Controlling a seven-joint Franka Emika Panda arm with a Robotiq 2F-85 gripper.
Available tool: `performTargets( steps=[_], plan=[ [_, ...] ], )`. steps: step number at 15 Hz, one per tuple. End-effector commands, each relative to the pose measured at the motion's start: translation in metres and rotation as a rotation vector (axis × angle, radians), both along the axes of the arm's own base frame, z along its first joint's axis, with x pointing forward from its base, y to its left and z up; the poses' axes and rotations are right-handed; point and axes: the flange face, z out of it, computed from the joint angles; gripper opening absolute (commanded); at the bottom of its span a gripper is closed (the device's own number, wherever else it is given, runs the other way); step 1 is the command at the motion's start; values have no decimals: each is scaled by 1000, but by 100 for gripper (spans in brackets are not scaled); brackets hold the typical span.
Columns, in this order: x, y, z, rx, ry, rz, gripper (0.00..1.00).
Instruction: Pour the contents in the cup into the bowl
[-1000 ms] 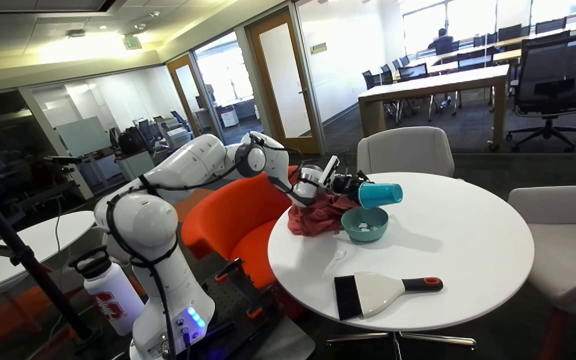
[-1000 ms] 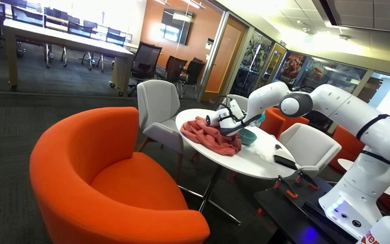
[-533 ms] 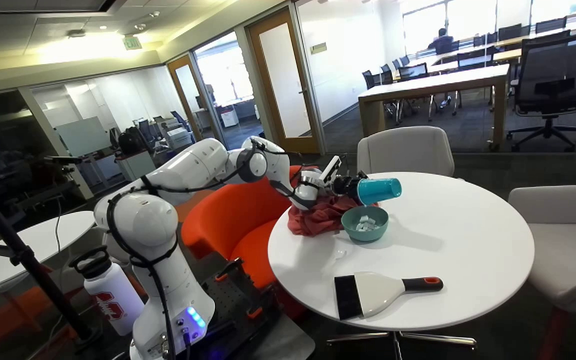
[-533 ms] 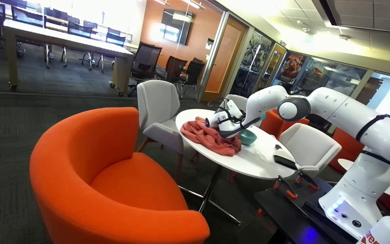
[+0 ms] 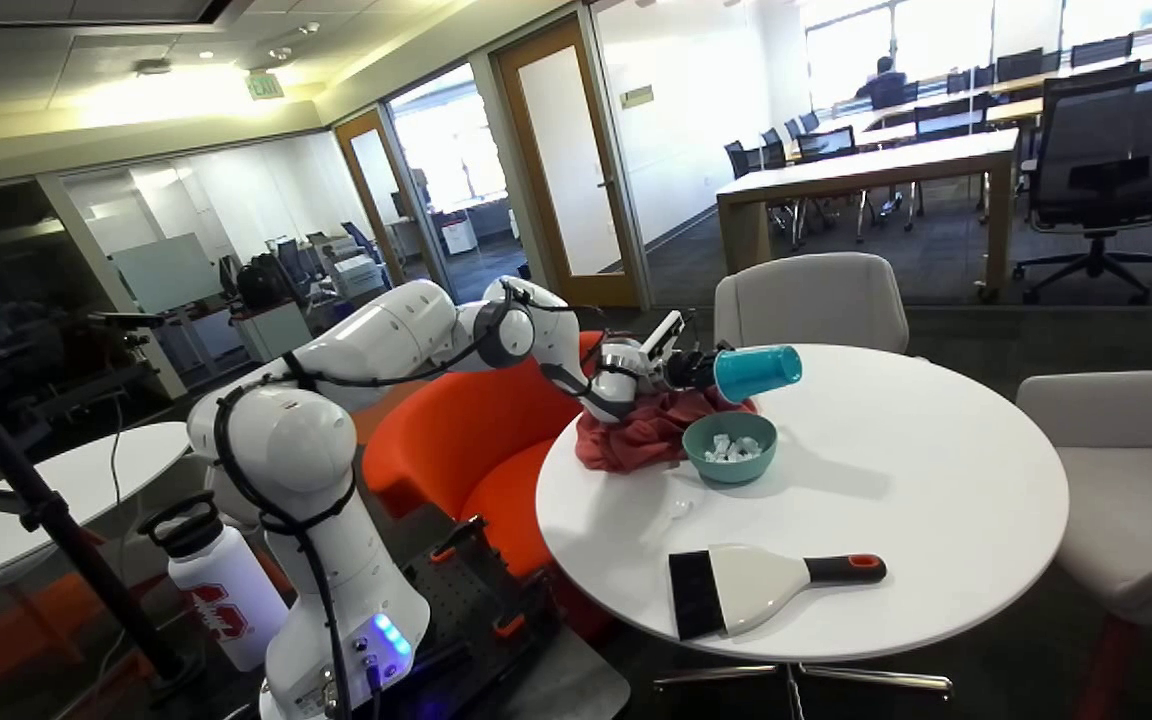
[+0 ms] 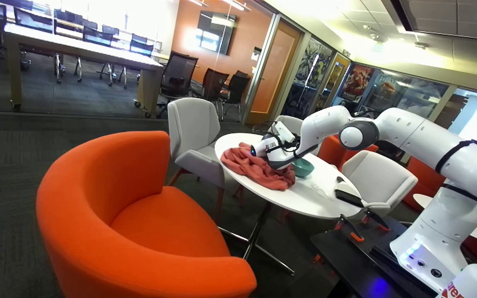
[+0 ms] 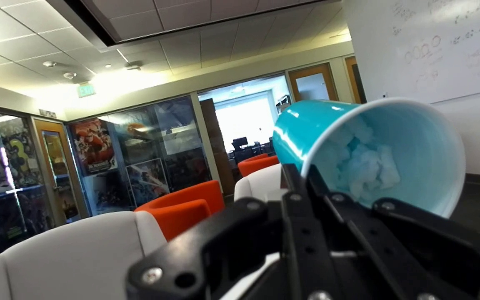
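A turquoise cup (image 5: 756, 373) is held on its side above the teal bowl (image 5: 706, 465), its base raised and pointing away from the arm, its mouth turned down toward the gripper side. The bowl holds several white pieces (image 5: 733, 449) and also shows in an exterior view (image 6: 303, 168). In the wrist view the cup's (image 7: 302, 127) mouth faces the camera, with white pieces (image 7: 367, 166) inside. My gripper (image 7: 302, 173) is shut on the cup's rim, one finger outside and one inside. The arm hides the cup in an exterior view.
A crumpled red cloth (image 5: 631, 440) lies against the bowl, under the wrist. A clear spoon (image 5: 679, 510) and a white brush tool (image 5: 761, 590) with a dark handle lie toward the near side of the round white table (image 5: 936, 480). Chairs surround the table.
The cup has tilted further, its base rising slightly. More white pieces are in the bowl than a second ago. The arm has otherwise shifted only a little.
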Motion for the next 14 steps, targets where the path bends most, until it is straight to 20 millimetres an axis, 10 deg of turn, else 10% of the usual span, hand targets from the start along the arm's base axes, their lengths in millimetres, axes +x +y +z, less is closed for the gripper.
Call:
performTargets(
  steps=[1,7,14],
  plan=[
    [3,-1,1,-46,37,-9,1],
    [8,-9,16,175,-68,-19,1],
    [12,-13,78,374,-353,-20,1]
  ],
)
